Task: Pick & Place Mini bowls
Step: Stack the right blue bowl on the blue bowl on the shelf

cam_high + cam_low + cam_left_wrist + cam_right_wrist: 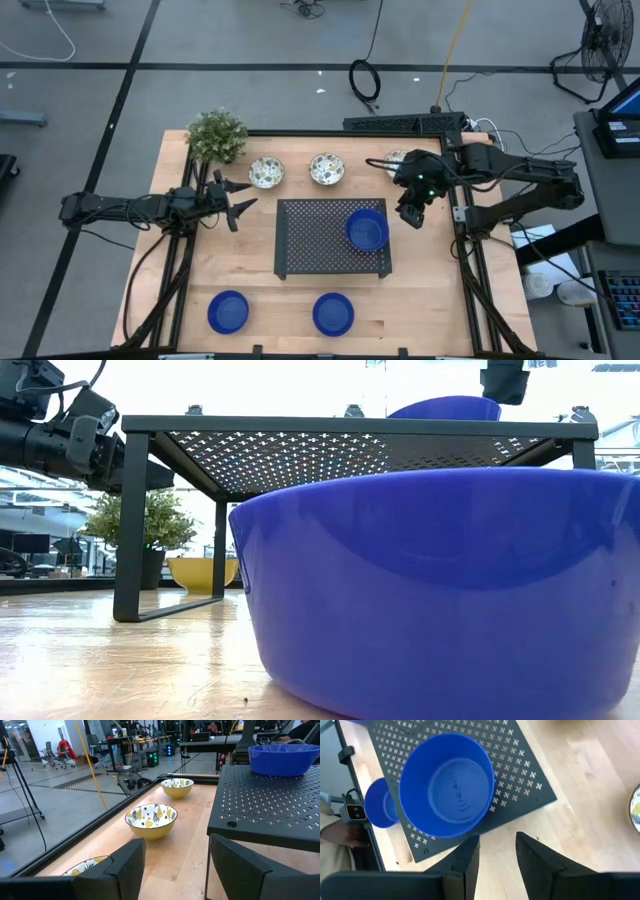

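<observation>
With one blue bowl set on the black tray, the right gripper, just beside it with fingers parted and empty, is already lifted clear before another blue bowl is approached squarely.

Both arms are showing matte black jointed links with black cabling; a green light is glowing on the right gripper.
</observation>
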Robot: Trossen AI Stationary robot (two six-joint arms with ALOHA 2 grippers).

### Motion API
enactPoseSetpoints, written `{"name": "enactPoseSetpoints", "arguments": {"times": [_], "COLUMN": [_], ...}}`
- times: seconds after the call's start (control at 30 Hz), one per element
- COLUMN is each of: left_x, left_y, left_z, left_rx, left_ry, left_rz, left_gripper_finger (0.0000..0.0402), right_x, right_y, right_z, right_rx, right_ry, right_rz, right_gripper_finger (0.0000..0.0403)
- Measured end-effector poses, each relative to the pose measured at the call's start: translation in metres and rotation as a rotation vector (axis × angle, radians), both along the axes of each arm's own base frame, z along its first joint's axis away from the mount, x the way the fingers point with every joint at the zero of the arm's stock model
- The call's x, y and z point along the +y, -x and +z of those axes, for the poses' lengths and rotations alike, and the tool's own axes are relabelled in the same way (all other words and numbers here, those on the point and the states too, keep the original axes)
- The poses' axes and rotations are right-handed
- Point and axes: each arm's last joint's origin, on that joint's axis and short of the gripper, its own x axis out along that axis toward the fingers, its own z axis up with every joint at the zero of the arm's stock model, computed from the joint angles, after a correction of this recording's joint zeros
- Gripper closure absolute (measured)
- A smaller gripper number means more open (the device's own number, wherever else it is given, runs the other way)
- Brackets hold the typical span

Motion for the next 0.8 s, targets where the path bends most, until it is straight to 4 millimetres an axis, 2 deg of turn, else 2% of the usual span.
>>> {"name": "enactPoseSetpoints", "arguments": {"times": [0.17, 0.27, 0.47, 0.6, 0.67, 0.8], "left_x": [0.000, 0.000, 0.000, 0.000, 0.000, 0.000], "left_y": [0.000, 0.000, 0.000, 0.000, 0.000, 0.000], "left_z": [0.000, 0.000, 0.000, 0.000, 0.000, 0.000], "left_rx": [-0.001, -0.001, -0.001, -0.001, -0.001, -0.001], "left_ry": [0.000, 0.000, 0.000, 0.000, 0.000, 0.000], "left_rz": [0.000, 0.000, 0.000, 0.000, 0.000, 0.000], "left_gripper_finger": [0.0174, 0.0174, 0.0174, 0.0174, 0.0174, 0.0174], "right_x": [0.012, 0.024, 0.060, 0.093, 0.109, 0.137], "right_y": [0.009, 0.010, 0.004, -0.006, -0.012, -0.030], "right_z": [-0.009, -0.012, -0.023, -0.036, -0.044, -0.060], "right_rx": [-0.112, -0.247, -0.603, -0.848, -0.881, -0.811], "right_ry": [-0.013, -0.022, -0.094, -0.103, -0.067, -0.019], "right_rz": [0.036, 0.097, 0.283, 0.491, 0.589, 0.715], "right_gripper_finger": [0.0287, 0.0287, 0.0287, 0.0287, 0.0287, 0.0286]}}
